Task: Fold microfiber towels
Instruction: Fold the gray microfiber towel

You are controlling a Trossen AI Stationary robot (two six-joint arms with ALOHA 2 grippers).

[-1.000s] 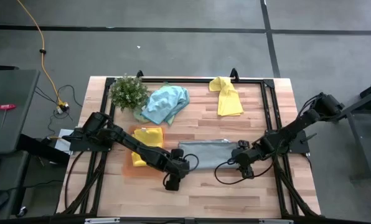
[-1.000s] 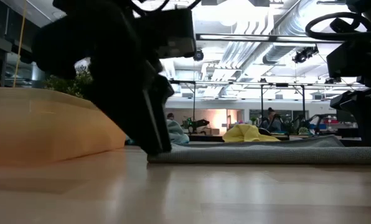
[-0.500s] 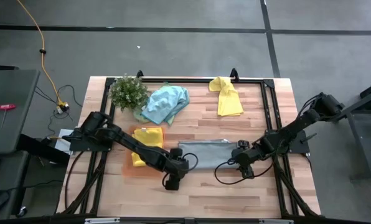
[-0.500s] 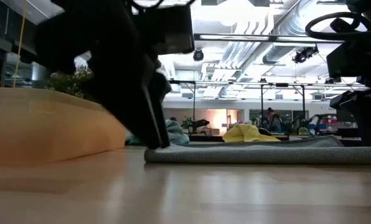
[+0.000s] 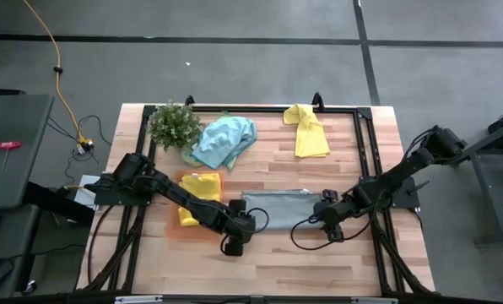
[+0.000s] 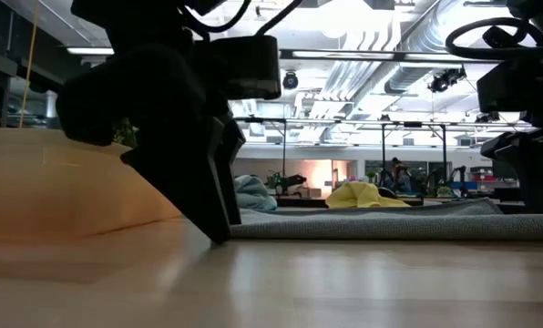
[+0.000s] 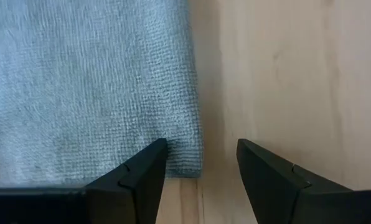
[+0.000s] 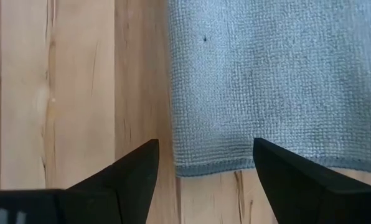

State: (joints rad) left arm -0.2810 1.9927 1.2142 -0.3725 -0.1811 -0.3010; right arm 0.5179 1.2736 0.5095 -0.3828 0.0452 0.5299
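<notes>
On the wooden table (image 5: 336, 262), both spread hands straddle the grey towel's (image 5: 277, 205) near corners.

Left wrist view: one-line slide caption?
Open left gripper straddling the grey microfiber towel's corner on the wooden table.

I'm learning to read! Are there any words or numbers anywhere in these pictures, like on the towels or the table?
No words, labels or numbers can be read in any view.
The grey towel, yellow towel and blue towel are plain.
The wooden table carries no writing.
</notes>
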